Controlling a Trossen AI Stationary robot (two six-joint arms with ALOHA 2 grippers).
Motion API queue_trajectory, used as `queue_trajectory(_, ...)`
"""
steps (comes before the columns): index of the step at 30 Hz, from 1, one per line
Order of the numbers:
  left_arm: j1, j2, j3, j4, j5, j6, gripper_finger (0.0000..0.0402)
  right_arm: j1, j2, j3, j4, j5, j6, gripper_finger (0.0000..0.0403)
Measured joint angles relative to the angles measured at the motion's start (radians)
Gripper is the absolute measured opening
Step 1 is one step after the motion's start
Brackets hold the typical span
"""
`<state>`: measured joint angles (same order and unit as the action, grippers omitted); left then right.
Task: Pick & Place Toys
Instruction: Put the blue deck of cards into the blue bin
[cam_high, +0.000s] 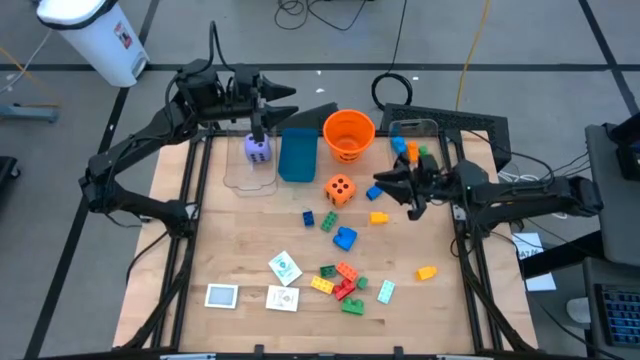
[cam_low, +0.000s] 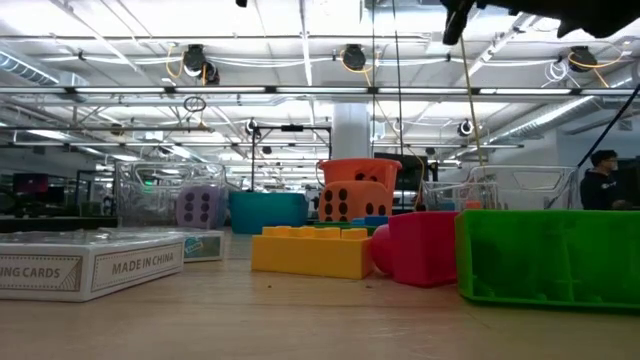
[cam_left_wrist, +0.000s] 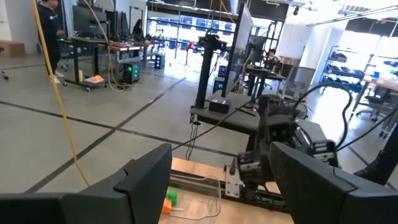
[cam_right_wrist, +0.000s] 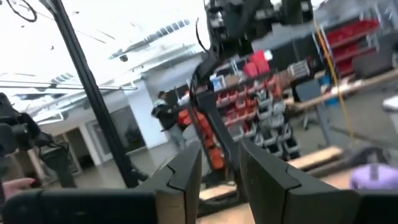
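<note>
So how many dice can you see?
2. The purple die sits in the clear bin at the table's far left. The orange die sits on the table just in front of the orange bucket. No others show.

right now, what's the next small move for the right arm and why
Probably tip the right end effector down toward the yellow brick close beside it: it looks empty, points level rather than down, and that brick lies alone on bare wood. The left end effector waits open over the purple die.
</note>
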<state>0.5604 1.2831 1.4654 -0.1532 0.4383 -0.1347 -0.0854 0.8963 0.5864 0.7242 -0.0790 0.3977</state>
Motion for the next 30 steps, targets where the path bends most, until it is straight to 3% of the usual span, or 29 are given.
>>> queue_trajectory(6, 0.0, 0.0, 0.0, 0.025, 0.0, -0.009, 0.028, 0.042, 0.0, 0.005, -0.018, 0.128, -0.055, 0.0098)
queue_trajectory(10, 0.0, 0.0, 0.0, 0.103, 0.0, -0.015, 0.028, 0.043, 0.002, 0.005, -0.027, 0.132, 0.004, 0.0098)
queue_trajectory(16, 0.0, 0.0, 0.001, 0.259, 0.0, -0.216, 0.028, 0.042, 0.002, 0.005, -0.015, 0.136, 0.152, 0.01)
queue_trajectory(20, -0.006, 0.0, 0.001, 0.318, 0.006, -0.387, 0.028, 0.042, 0.001, 0.014, 0.008, 0.23, 0.215, 0.0097)
queue_trajectory(22, -0.013, -0.001, 0.001, 0.308, 0.011, -0.399, 0.028, 0.04, 0.002, 0.042, -0.015, 0.242, 0.193, 0.0093)
queue_trajectory(26, -0.027, -0.001, 0.001, 0.281, 0.143, -0.343, 0.028, 0.042, 0.016, 0.177, -0.177, 0.238, 0.082, 0.0087)
queue_trajectory(30, -0.063, -0.009, 0.001, 0.216, 0.191, -0.323, 0.028, 0.042, 0.067, 0.354, -0.53, 0.236, -0.009, 0.0087)
